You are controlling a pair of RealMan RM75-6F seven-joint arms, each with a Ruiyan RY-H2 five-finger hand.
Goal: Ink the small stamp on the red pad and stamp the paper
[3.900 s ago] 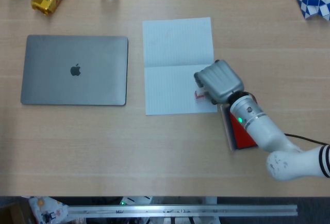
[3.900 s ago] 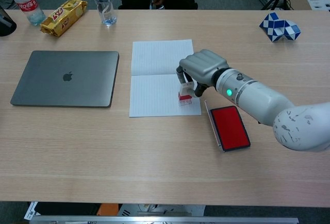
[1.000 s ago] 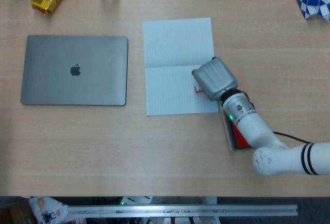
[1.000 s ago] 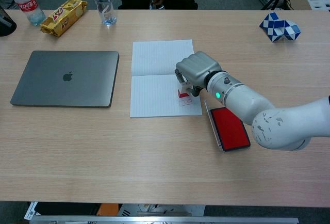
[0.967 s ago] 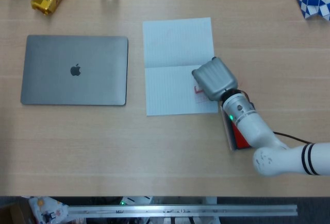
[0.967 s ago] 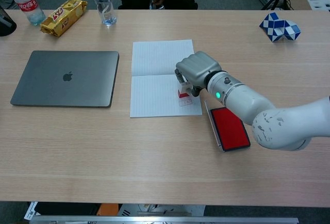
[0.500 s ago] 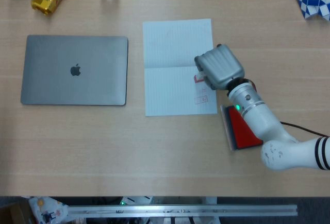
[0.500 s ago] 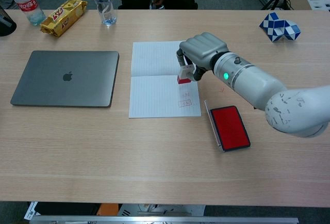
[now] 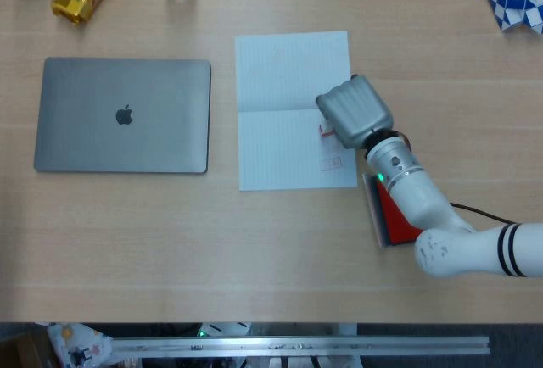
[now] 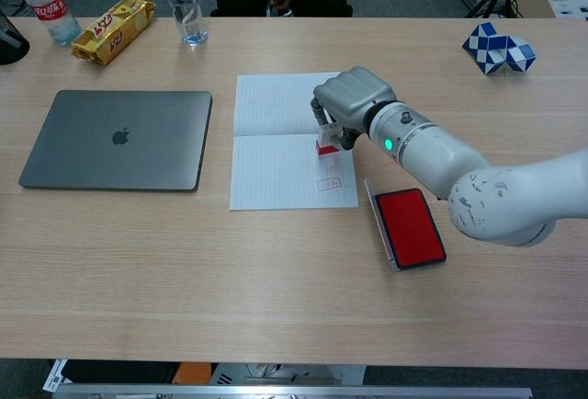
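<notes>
My right hand grips the small stamp, whose red base sits low on the white lined paper near its right edge. A red stamped mark shows on the paper just in front of the stamp. The red ink pad lies open on the table to the right of the paper, partly under my forearm in the head view. My left hand is not seen in either view.
A shut grey laptop lies left of the paper. At the far edge stand two bottles and a yellow snack pack. A blue-white puzzle toy sits at the far right.
Since a second ago my right hand lifted the stamp off the paper, leaving a red mark, shifted it farther up the sheet, and has now lowered it to the paper again.
</notes>
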